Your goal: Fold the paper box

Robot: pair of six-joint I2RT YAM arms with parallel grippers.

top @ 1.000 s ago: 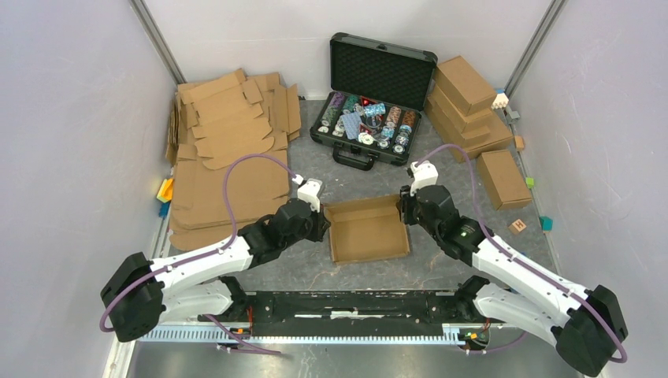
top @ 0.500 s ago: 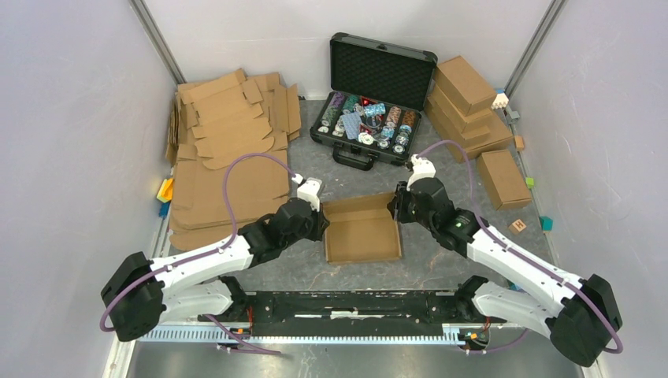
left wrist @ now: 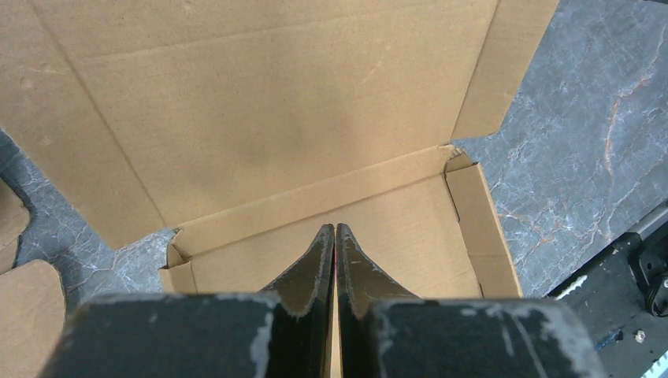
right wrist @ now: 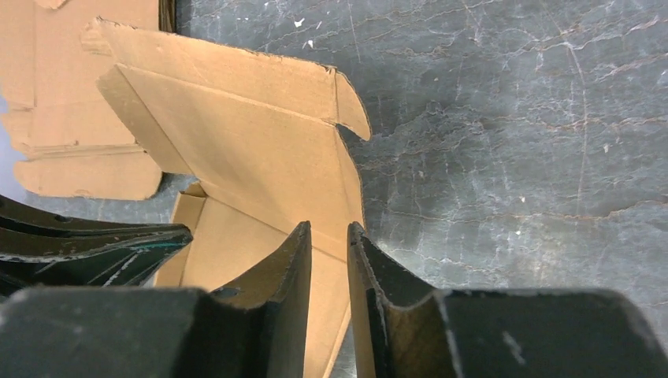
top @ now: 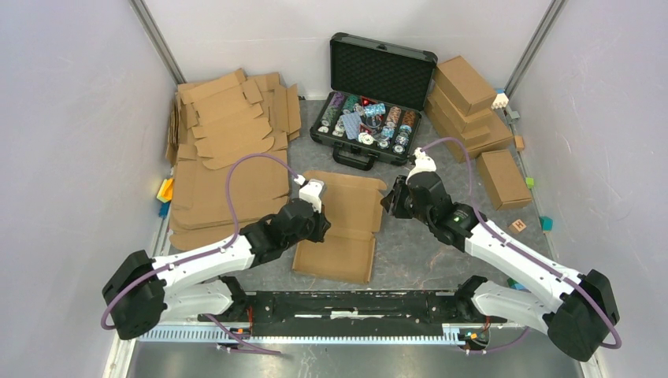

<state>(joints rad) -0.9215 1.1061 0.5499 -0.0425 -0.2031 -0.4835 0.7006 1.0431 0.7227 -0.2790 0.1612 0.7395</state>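
Brown paper box (top: 346, 213) lies mid-frame between your arms, long axis running up-frame — your left gripper (top: 322, 227) is shut on nothing above it, while your right gripper (top: 387, 204), fingers nearly together, meets its upper right edge, grip unclear.

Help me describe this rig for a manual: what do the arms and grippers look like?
The left arm and right arm have white links, black joints and a purple cable each. Their fingers are black, tapered and scuffed.
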